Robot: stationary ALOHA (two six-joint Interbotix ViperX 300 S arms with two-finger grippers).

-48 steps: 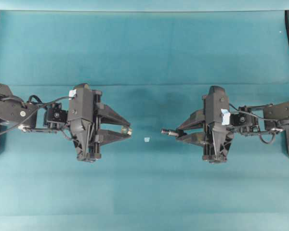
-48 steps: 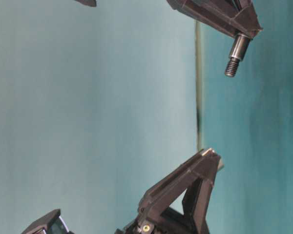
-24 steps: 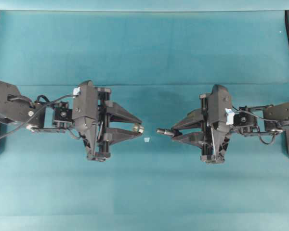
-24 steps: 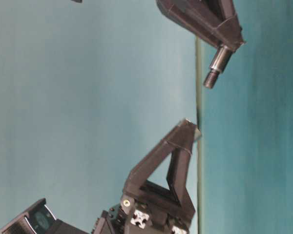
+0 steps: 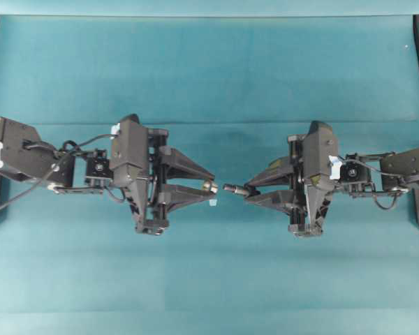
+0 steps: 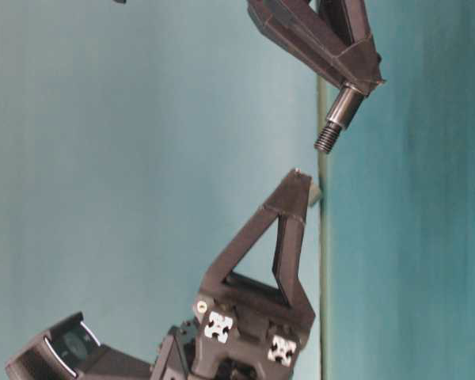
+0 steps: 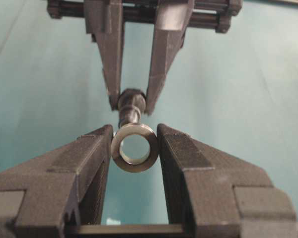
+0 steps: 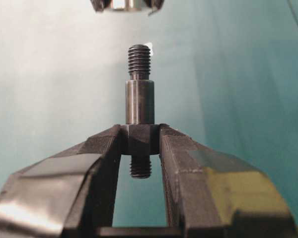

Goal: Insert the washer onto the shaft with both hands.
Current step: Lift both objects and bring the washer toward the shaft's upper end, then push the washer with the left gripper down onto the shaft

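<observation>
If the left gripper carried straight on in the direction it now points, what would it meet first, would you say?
Most likely the threaded tip of the small dark grey stepped metal shaft held by the right gripper. The left gripper holds the grey metal washer facing it across a gap; their exact alignment is uncertain.

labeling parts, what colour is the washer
Silvery grey metal; the washer shows best in the left wrist view.

Teal cloth-covered table (image 5: 216, 77); one small pale tape scrap (image 5: 213, 202) lying near its middle
</observation>
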